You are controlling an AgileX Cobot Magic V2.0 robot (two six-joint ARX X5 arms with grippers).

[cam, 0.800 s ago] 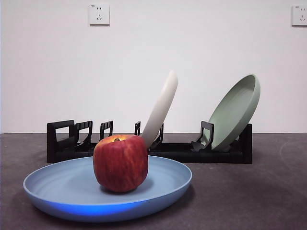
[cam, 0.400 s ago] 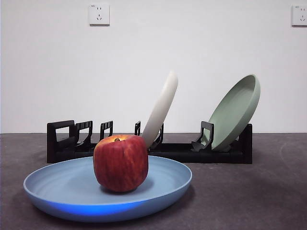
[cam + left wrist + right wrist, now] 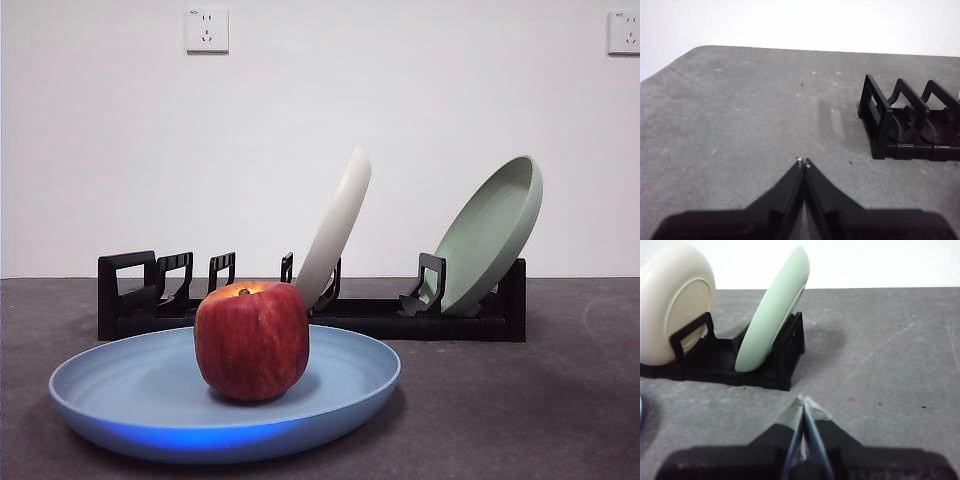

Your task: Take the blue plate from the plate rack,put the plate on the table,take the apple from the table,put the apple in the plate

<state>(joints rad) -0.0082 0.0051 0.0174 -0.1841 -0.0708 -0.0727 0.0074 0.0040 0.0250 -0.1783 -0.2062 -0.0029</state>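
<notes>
I am seeing one apple sitting in one blue plate on the desk. Two plates, cream-white and pale green, are leaning in the plate rack. Any writing is perhaps too small to read. Both the left tool and the right tool are hovering closed and empty.

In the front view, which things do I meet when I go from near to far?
blue plate with the apple on it → plate rack holding the cream plate and green plate → wall sockets.
</notes>
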